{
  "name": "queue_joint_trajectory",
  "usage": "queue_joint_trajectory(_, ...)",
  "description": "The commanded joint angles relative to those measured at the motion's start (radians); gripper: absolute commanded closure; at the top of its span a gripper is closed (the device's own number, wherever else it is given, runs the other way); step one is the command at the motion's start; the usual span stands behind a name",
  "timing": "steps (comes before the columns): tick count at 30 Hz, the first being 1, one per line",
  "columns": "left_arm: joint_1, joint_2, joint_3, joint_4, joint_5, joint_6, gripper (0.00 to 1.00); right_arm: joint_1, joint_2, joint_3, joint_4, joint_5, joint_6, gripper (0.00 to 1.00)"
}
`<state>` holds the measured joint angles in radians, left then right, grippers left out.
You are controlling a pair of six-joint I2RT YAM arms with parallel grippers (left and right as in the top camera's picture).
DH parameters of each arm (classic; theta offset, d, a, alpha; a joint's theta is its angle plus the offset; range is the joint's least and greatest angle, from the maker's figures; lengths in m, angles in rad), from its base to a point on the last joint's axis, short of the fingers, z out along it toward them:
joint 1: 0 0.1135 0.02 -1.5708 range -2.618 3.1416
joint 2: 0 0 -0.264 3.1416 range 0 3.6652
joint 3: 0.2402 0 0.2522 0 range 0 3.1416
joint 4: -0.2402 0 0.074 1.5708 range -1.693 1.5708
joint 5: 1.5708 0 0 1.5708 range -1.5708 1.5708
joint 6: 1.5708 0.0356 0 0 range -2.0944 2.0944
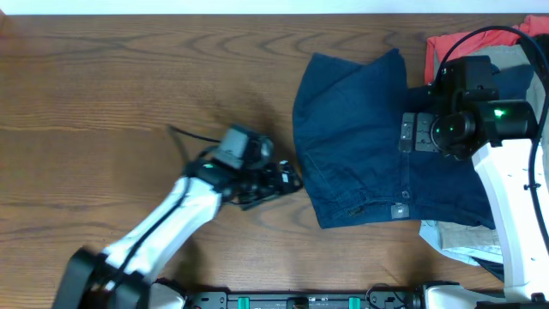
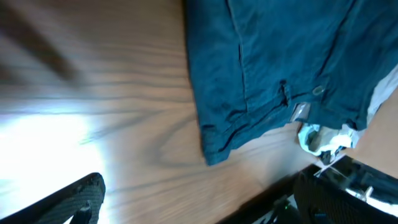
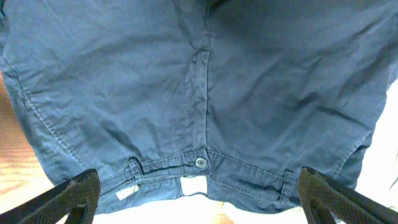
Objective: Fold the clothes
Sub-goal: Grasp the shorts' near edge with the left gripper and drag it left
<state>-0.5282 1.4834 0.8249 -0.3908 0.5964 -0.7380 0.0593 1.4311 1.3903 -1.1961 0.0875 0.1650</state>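
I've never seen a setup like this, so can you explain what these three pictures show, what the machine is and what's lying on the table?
Two robot arms work at a wooden table. One picture looks down from above; the other two come from small cameras on each arm's wrist. A dark navy garment, like shorts, lies spread and wrinkled. A red garment and a pale one peek out from beside it. The left pincer sits over bare wood near the shorts' edge. The right pincer hangs open above the waistband button. Neither holds anything.
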Motion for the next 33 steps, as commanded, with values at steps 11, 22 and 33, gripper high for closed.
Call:
queue_joint_trajectory(11, -0.252, 0.317, -0.011, 0.377, 0.005, -0.278, 0.31, -0.016, -0.012, -0.001, -0.005, 0.018, 0.014, 0.01)
queue_joint_trajectory(22, -0.072, 0.245, -0.005, 0.087, -0.036, -0.023, 0.94, -0.041, -0.012, -0.001, -0.013, 0.044, 0.014, 0.01)
queue_joint_trajectory(33, 0.630, 0.071, 0.298, -0.261, -0.240, 0.229, 0.94, -0.048, -0.012, -0.001, -0.016, -0.035, 0.014, 0.01)
